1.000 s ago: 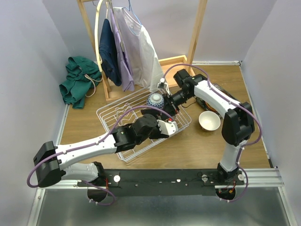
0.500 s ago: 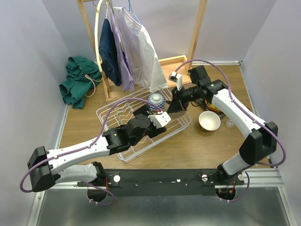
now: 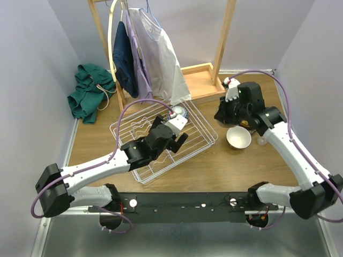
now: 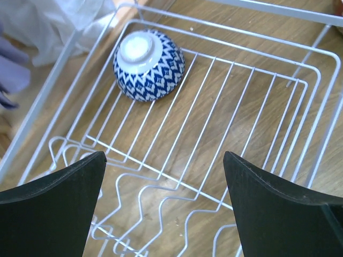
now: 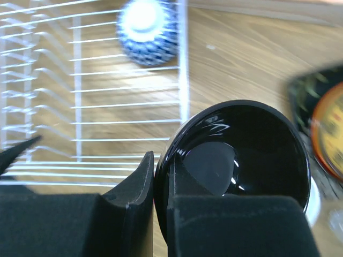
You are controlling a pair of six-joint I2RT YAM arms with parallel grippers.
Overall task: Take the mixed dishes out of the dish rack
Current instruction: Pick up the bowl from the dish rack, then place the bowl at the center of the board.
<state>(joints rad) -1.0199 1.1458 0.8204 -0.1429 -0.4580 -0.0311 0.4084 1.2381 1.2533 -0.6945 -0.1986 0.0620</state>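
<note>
The left end effector hangs wide apart over the dish rack, where a blue-white bowl sits upside down in a far corner, while right of the rack the right end effector is clamped on the rim of a glossy black bowl above the worktop

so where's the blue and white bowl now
The bowl sits upside down in a far corner of the dish rack, upper left in the left wrist view.
</note>
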